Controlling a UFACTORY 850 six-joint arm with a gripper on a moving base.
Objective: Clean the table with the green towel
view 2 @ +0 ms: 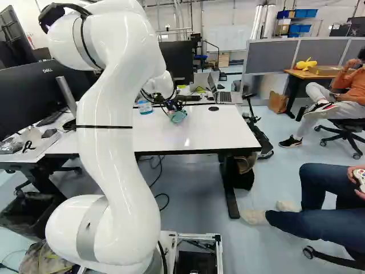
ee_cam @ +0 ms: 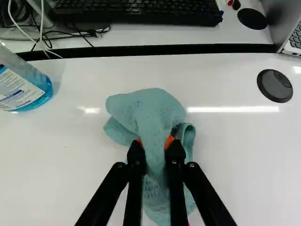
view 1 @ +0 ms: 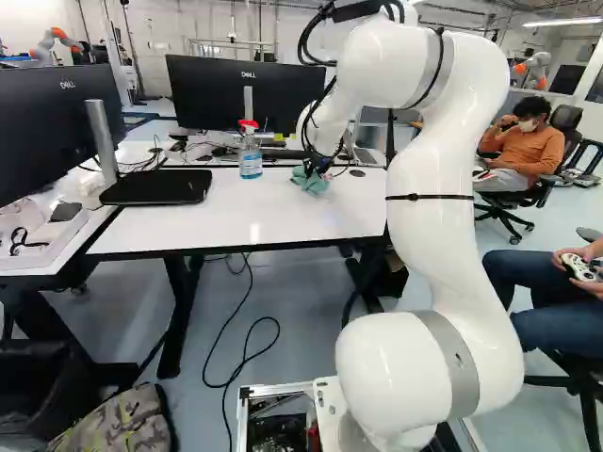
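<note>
At the left of the left base view we see the silver-grey stand (view 1: pixel 155 187) of a monitor, by the left end of the white table (view 1: pixel 273 215). Next, going to the right, the spray bottle (view 1: pixel 251 161) with blue liquid and a red head stands upright near the far edge.

To the right of this bottle, and apart from it, is the green towel (ee_cam: pixel 148 110), in the far part of the table. Our gripper (ee_cam: pixel 154 144) has the towel pinched between its orange pads, one pad on each side. The picking up is therefore done, and the towel seems to touch the tabletop, though how hard it presses we cannot tell.

We also cannot say which part is wiped; we see no wet trace. In our judgement, the wide near area and both ends of the table should be wiped, if this is not done, and the place under the bottle cannot be reached while it stands there.

The towel looks soft and pale blue-green, with a fine woven texture. It is bunched into a narrow ridge in the grip, and it spreads in loose, rounded folds ahead and at the sides.

Farther right is the round black cap (ee_cam: pixel 274 86), set in the tabletop and apart from the towel.
</note>
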